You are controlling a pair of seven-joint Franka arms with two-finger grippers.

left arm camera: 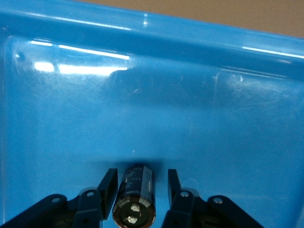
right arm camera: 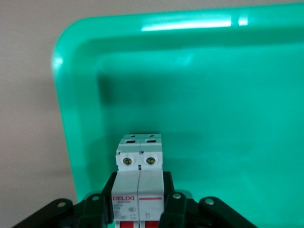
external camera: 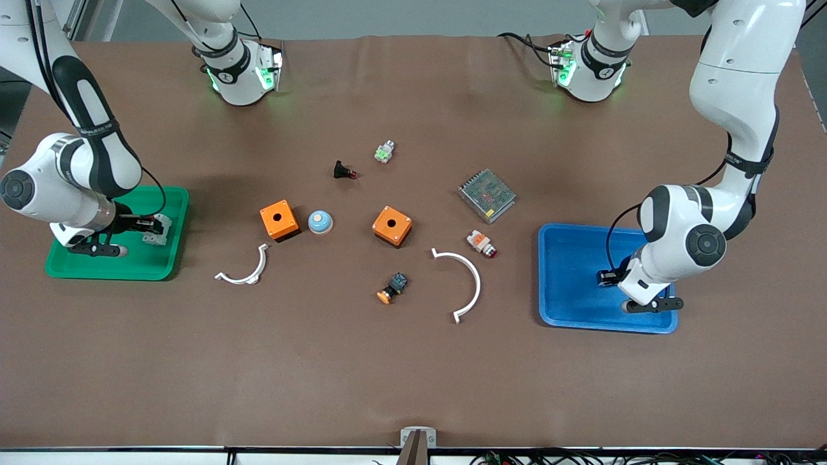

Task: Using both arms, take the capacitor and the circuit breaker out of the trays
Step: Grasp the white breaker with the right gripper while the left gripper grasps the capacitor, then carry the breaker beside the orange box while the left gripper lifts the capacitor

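Both arms are down in their trays, each at its part.

In the green tray, the right end effector is clamped on the circuit breaker; a shallow hold on that smooth casing could let it twist or slip on the lift. In the blue tray, the left end effector has its fingers flanking the capacitor, narrow gaps showing; closing off-centre could roll the cylinder away across the tray.
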